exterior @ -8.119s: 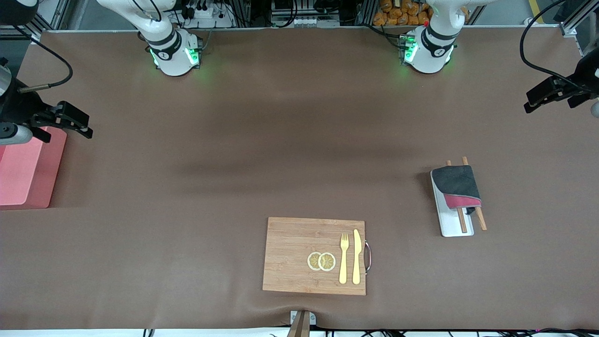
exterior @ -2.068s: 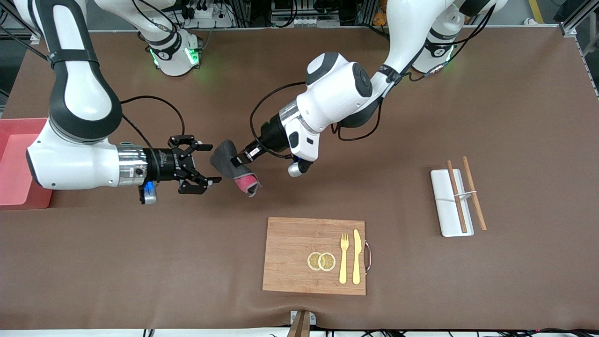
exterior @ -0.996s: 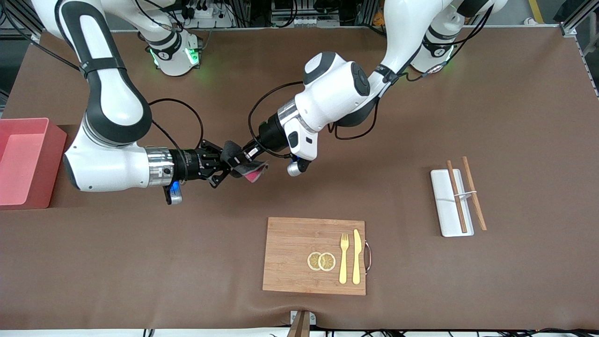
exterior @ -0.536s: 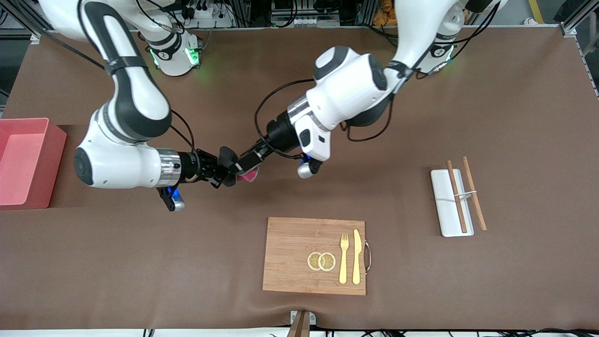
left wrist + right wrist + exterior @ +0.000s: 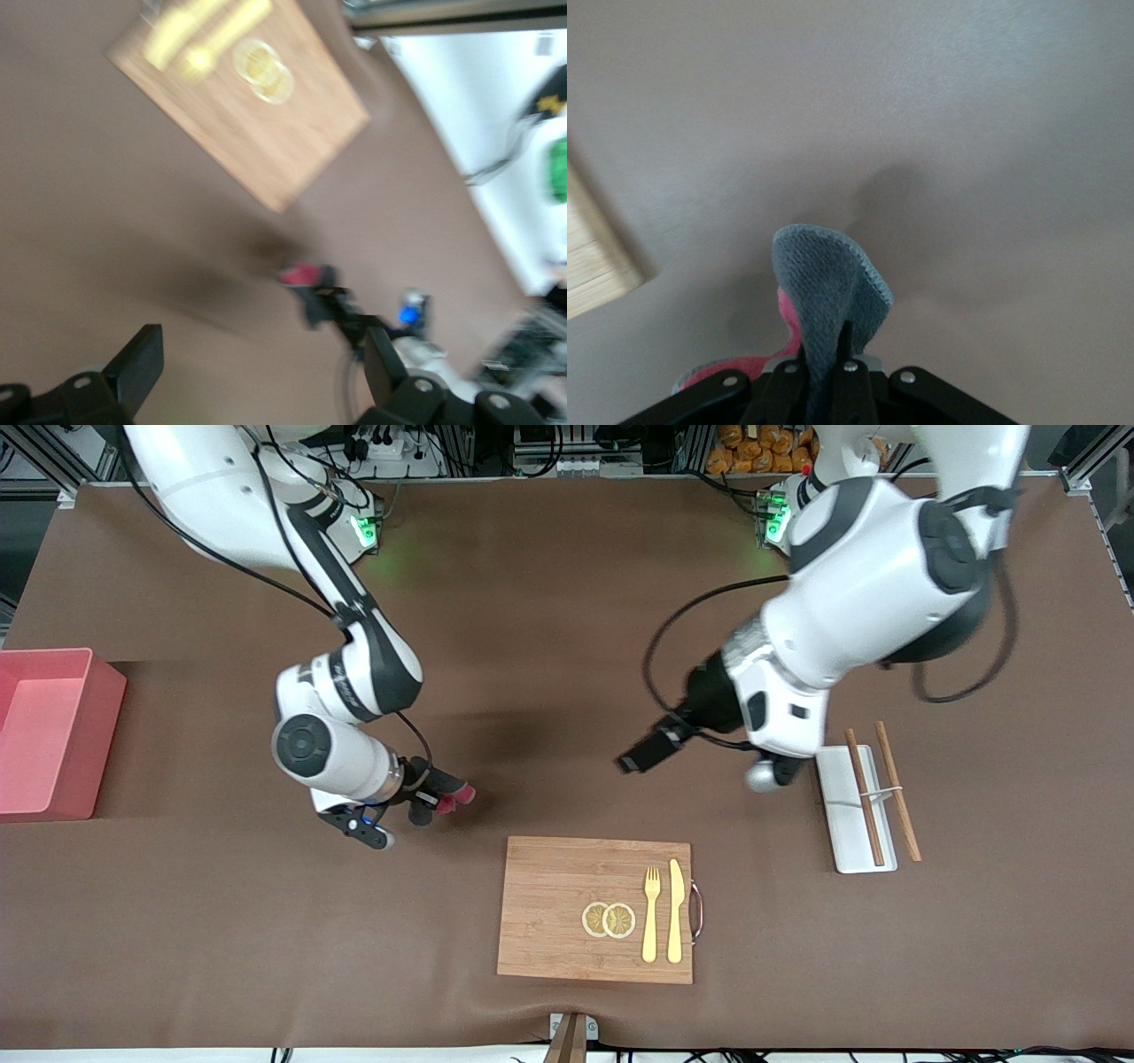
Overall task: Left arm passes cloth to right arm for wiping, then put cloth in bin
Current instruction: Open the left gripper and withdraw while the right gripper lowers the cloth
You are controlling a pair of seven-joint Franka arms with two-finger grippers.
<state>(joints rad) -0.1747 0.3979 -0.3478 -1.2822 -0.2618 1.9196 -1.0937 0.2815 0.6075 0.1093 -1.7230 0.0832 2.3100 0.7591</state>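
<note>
Okay, I see wide bare bench [image 5: 549, 646] between the two arms. My right claw [image 5: 440, 793] is clamped on the cloth [image 5: 446, 797], up over the bench just past the cutting board's [image 5: 594, 908] corner toward the right arm's end. The cloth's long axis runs out from the claw tips; in the right wrist view it arcs as a dark grey fold with crimson beneath. My left claw [image 5: 640, 754] hangs spread, holding nothing, near the white tray [image 5: 846, 841]. The bin [image 5: 53, 731] sits at the bench edge.
</note>
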